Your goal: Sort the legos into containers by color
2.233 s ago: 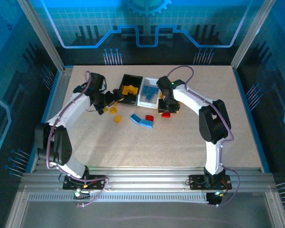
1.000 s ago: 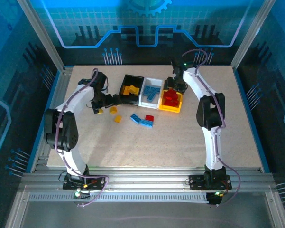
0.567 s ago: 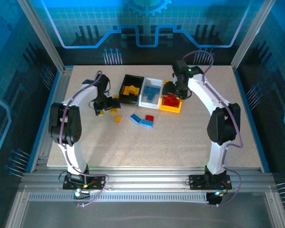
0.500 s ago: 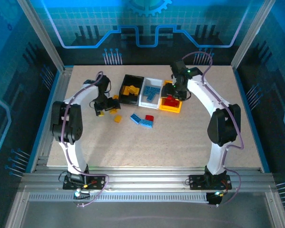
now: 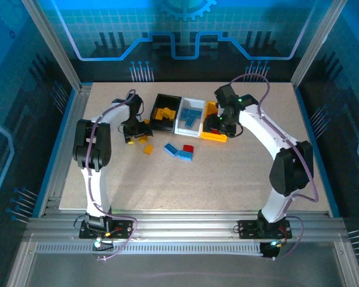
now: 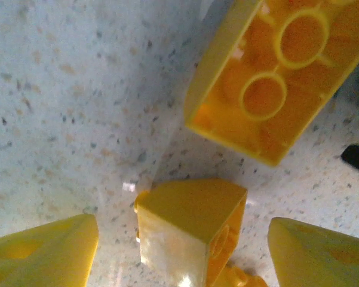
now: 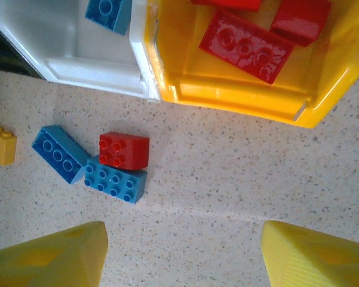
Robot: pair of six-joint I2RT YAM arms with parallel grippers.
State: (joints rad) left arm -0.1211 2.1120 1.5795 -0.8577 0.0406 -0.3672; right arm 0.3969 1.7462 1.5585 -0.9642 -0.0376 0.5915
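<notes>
1. Now straddling a small yellow brick point(image 6: 191, 227) on the desk point(image 6: 60, 89) with the left gripper point(image 6: 182, 245), jaws spread wide either side, clamping nothing.
2. Noting that brick lying askew to the jaws, with a larger yellow brick point(image 6: 275, 78) just beyond, hollow side up.
3. Hanging the right gripper point(image 7: 182, 251) wide open and empty over the yellow bin, near a red brick point(image 7: 124, 150) huddling against two blue bricks point(image 7: 115, 179).
4. Seeing red bricks point(image 7: 245, 45) lying in the yellow bin point(image 7: 239, 98), a blue piece point(image 7: 110, 12) in the white bin point(image 7: 66, 42), yellow pieces point(image 5: 162, 112) in the black bin point(image 5: 169, 97).
5. Expecting light, rigid, glossy plastic, probably skating away under a glancing touch; favouring a pinch across two flat side walls, low and square, avoiding studs and corners.
</notes>
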